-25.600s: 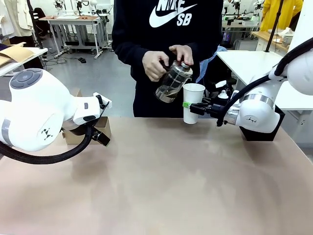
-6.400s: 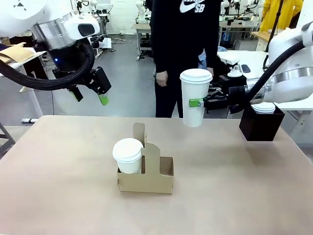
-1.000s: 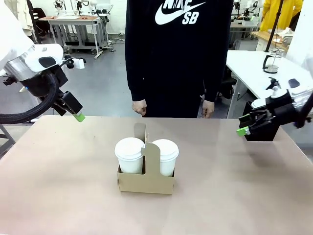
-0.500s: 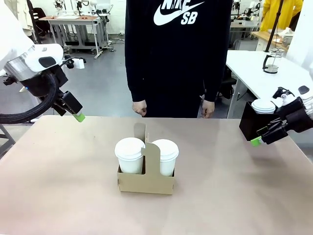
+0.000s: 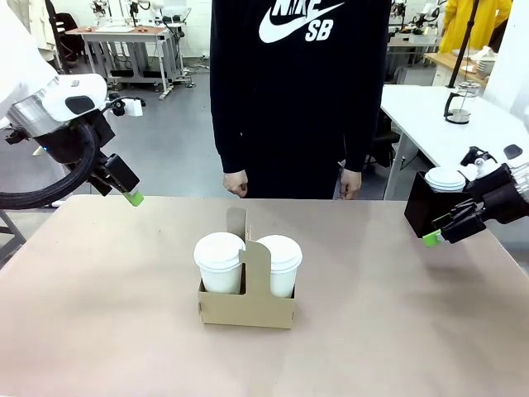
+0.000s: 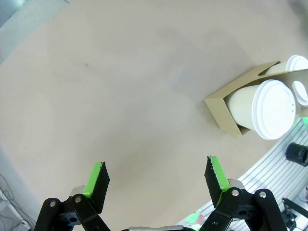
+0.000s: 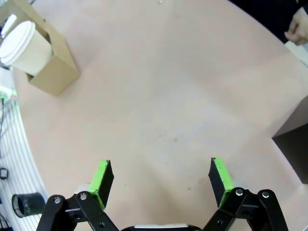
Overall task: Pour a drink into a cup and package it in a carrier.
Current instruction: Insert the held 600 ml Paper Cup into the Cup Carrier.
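Table: we see a tan tabletop (image 5: 397,331) with the carrier (image 5: 248,302) near its middle, two lidded cups (image 5: 220,261) seated in its pockets.
Grippers: we find the left gripper (image 6: 156,175) and right gripper (image 7: 162,179) spread wide, both empty, well apart from the carrier.
Risk: we judge any low sweep could tip the carrier.
Hidden: we cannot see inside the cups; the jug (image 5: 457,103) is too small to read.

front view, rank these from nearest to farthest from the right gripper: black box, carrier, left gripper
1. black box, right beside the right gripper at the table's right edge
2. carrier, mid-table
3. left gripper, far left, above the table's edge
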